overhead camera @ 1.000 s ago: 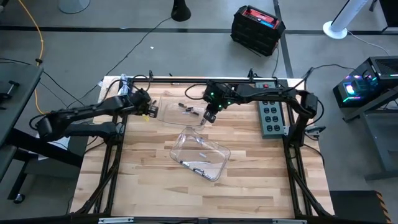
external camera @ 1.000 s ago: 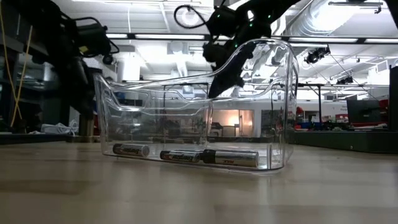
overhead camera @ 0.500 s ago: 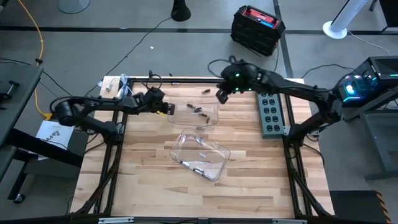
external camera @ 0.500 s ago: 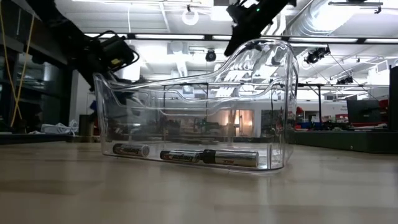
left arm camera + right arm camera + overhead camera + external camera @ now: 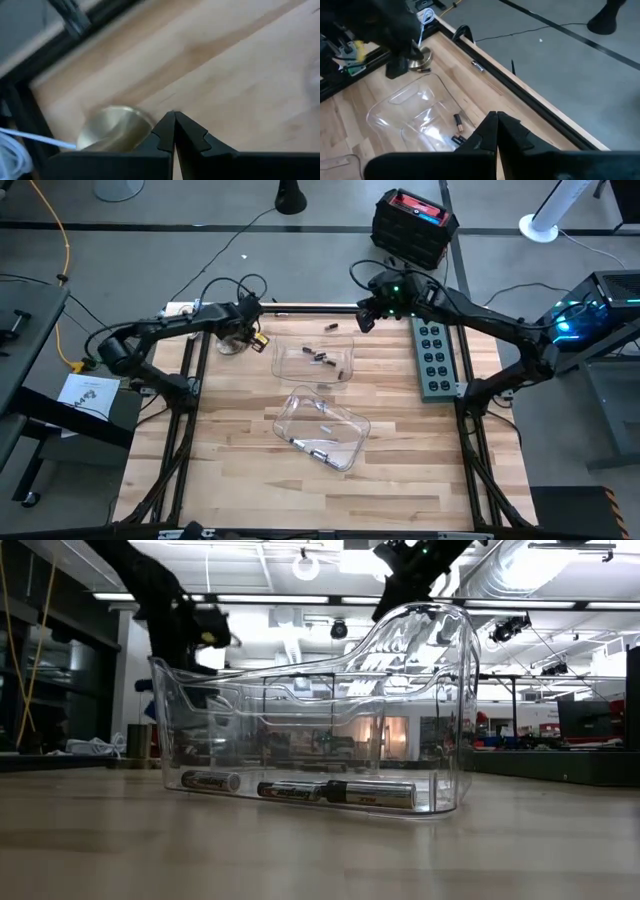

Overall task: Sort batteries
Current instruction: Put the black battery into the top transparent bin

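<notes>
Two clear trays stand on the wooden table. The far tray holds several small dark batteries, also seen in the right wrist view as batteries. The near tray has batteries lying along its floor. One loose battery lies by the table's far edge. My left gripper is shut above the table's far left part, beside a brass disc. My right gripper is shut and raised over the far edge, right of the far tray.
A grey power strip lies along the table's right side. A black frame rail runs along the far edge. A white cable lies near the brass disc. Bare wood spreads toward the near edge.
My right gripper rose out of the far tray and moved toward the far edge and to the right. My left gripper first travelled right along the far tray's left end, then drew back toward the far left corner. The far tray slid slightly to the right.
</notes>
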